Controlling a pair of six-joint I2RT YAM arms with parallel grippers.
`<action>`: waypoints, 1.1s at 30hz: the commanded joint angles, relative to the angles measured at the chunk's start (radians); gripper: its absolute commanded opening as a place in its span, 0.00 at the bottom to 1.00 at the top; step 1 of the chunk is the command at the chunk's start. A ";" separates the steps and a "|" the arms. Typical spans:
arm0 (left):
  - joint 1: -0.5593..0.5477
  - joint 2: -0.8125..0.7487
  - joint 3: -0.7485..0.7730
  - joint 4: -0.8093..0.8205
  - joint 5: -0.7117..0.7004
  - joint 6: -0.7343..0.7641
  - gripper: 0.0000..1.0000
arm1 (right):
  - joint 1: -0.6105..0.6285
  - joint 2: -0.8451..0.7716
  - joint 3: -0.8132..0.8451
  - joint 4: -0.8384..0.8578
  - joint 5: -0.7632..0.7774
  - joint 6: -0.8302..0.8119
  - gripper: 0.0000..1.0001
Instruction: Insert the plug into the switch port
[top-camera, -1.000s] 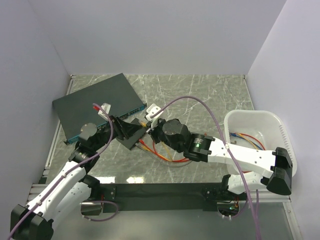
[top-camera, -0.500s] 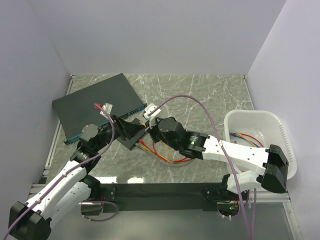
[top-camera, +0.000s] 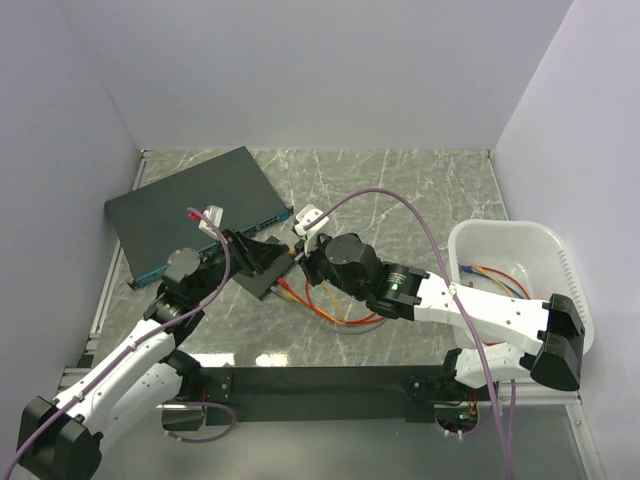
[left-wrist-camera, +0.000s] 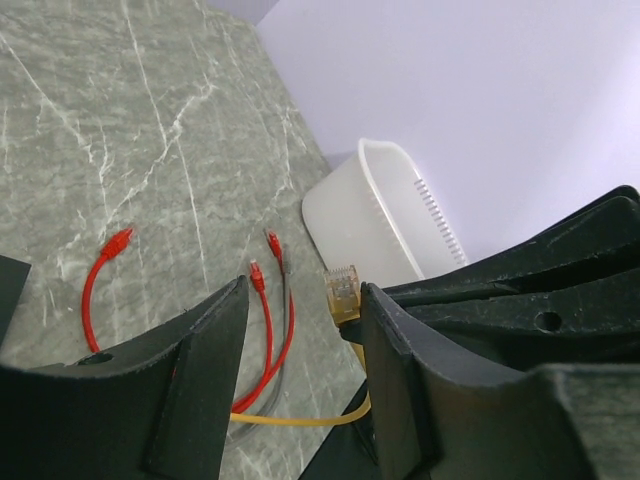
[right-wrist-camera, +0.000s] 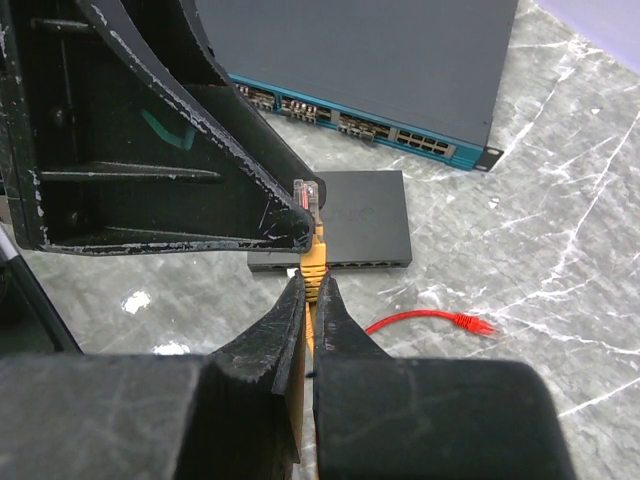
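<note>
The right claw (right-wrist-camera: 312, 283) is pinching the plug (right-wrist-camera: 309, 200) by its yellow boot, with the tip poking between the spread fingers of the left claw (left-wrist-camera: 300, 290). Just beyond, the small black box (right-wrist-camera: 365, 215) is lying on the tabletop (right-wrist-camera: 560, 260) beside the blue-fronted slab (right-wrist-camera: 380, 50), its switch port (right-wrist-camera: 340, 263) row facing the right claw.

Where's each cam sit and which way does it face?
Top external: above and behind, facing down at table; left arm, right arm show.
Left wrist: on left gripper, facing white bin; open fingers show.
Right wrist: on right gripper, facing small black box; its fingers pinch yellow plug.
Shared: wrist views both show yellow plug.
</note>
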 joint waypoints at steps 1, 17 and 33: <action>-0.007 -0.008 -0.012 0.086 -0.037 -0.014 0.54 | 0.001 -0.031 -0.007 0.040 -0.023 0.021 0.00; -0.021 0.055 -0.009 0.134 -0.021 -0.006 0.05 | -0.001 -0.043 -0.021 0.055 -0.017 0.027 0.00; -0.027 -0.037 -0.085 0.330 0.101 0.103 0.01 | -0.480 -0.269 -0.242 0.379 -0.823 0.412 0.71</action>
